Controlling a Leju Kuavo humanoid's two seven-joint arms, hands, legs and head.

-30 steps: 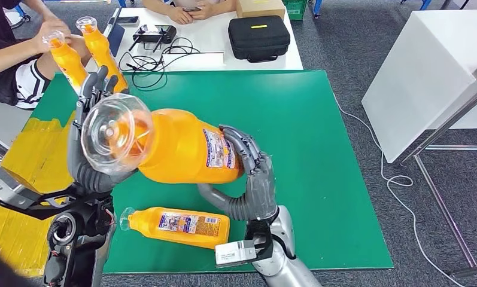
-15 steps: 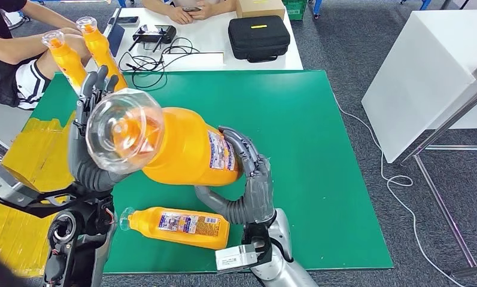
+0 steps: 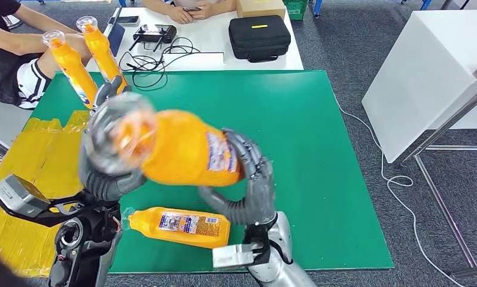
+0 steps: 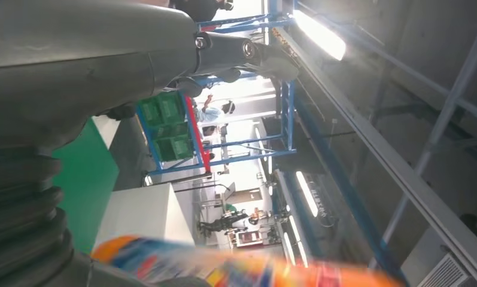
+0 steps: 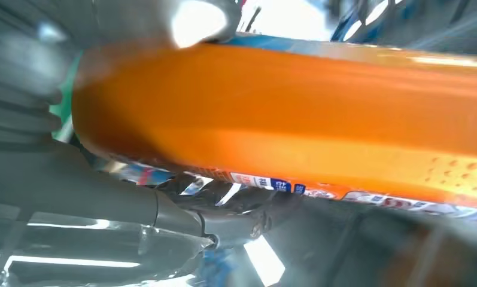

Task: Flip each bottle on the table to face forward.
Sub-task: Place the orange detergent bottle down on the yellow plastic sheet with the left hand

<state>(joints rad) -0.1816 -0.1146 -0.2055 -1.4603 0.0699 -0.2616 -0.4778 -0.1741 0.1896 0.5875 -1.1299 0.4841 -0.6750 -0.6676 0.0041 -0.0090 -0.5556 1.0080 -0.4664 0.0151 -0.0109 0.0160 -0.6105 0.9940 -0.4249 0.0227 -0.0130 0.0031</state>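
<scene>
A large orange bottle (image 3: 182, 149) with a clear cap hangs in the air above the green table (image 3: 319, 149), close to the head camera, and only my right hand holds it. My left hand (image 3: 101, 173) is open near its cap end, which is blurred by motion. At the base end, my right hand (image 3: 254, 179) wraps around the labelled body. The same bottle (image 5: 295, 119) lies across my right hand (image 5: 74, 185) in the right wrist view, and its blurred label (image 4: 236, 269) shows past my left hand (image 4: 74, 78). A second orange bottle (image 3: 179, 226) lies on its side near the front edge.
Two slimmer orange bottles (image 3: 71, 63) (image 3: 101, 51) stand upright at the table's far left corner, beside a seated person (image 3: 8, 54). Behind is a white table with a black case (image 3: 258, 37), cables and another person's hands. A white cabinet (image 3: 427, 72) stands to the right.
The held bottle has turned in my right hand, its cap end swinging and blurring. My left arm has shifted slightly right. The person's arm still reaches toward the standing bottles.
</scene>
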